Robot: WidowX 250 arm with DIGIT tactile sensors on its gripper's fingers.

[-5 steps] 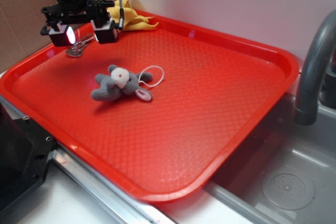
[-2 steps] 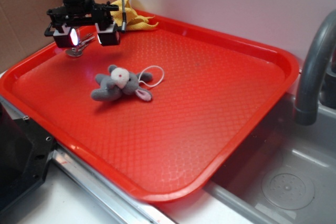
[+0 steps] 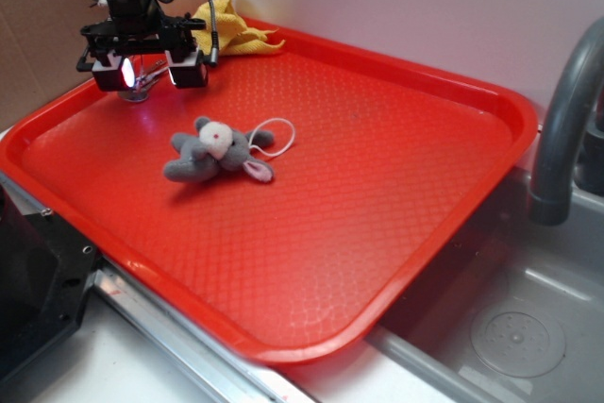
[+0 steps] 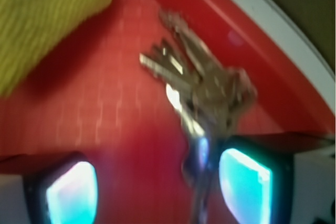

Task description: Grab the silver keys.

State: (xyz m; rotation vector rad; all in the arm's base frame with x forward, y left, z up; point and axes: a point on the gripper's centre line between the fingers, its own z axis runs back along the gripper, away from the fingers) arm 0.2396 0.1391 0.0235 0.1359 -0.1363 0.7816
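Parted end effector (image 3: pixel 149 74) seemingly above silver keys (image 4: pixel 202 90)

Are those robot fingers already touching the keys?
Cannot tell. In the blurred wrist view the silver keys run down right beside one of the fingers, with no plain gap or contact visible. In the exterior view the gripper partly hides them.

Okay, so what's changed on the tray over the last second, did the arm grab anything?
Nothing is grabbed yet. The tool shifted slightly toward the tray's back-left corner, staying open, and now sits over the silver keys, which lie flat on the red tray. The keys, the grey plush mouse and the yellow cloth have not moved.
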